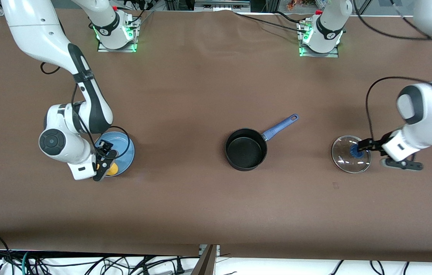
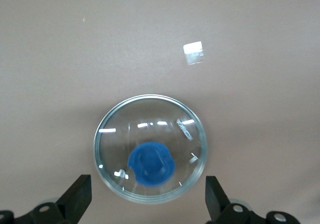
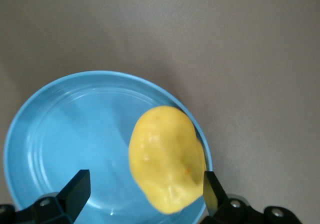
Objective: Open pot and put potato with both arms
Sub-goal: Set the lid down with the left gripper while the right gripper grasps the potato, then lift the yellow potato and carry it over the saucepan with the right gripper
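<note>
Brown counter point(image 1: 200, 95) carries: open pot point(image 1: 246, 148) at centre, glass lid point(image 1: 351, 154), blue plate point(image 1: 122, 152), well apart.

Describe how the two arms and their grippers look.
Both arms are white with rounded joints, dark grey joint bands and loose black cables. Their bases glow green. The right gripper has black fingers; the left gripper is black too, on a white wrist block.

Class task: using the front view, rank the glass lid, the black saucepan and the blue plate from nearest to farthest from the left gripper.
1. The round glass lid with a blue knob, directly under the left gripper.
2. The small black saucepan with a blue handle, mid-table.
3. The flat light-blue plate, at the right arm's end, holding the yellow potato.
</note>
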Robot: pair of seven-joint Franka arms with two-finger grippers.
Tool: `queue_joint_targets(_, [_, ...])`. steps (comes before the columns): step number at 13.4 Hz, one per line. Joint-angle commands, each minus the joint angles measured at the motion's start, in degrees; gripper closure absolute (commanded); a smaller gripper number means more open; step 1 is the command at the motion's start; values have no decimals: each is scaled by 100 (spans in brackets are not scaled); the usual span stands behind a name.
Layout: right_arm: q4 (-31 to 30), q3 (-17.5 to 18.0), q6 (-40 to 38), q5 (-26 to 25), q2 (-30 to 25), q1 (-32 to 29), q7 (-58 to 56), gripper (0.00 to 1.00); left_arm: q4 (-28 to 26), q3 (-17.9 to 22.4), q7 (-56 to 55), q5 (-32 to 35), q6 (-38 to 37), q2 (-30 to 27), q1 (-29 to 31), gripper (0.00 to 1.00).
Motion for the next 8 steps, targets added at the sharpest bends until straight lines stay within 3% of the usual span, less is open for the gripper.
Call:
queue_joint_targets(1, [132, 14, 141, 64, 158, -15, -139, 1, 747, 38, -206, -38, -1266, -326, -16, 0])
queue_joint_targets(3, [115, 14, 221, 81, 202, -15, -139, 5, 1240, 30, -409, 224, -2084, -528, -15, 0])
queue_joint_targets(4, [106, 23, 230, 125, 203, -23, -139, 13, 1381, 29, -619, 330, -2436, -660, -50, 0])
queue_joint_targets(6, [115, 14, 178, 222, 194, -15, -130, 53, 1436, -32, -1311, 428, -2860, -976, -86, 0])
queue_joint_targets(7, [132, 23, 151, 231, 159, -6, -78, 80, 1444, -128, -1611, 437, -3000, -1100, -155, 0])
queue_joint_targets(8, [150, 66, 81, 274, 124, 3, -51, 100, 1497, -120, -1623, 393, -3045, -1240, -156, 0])
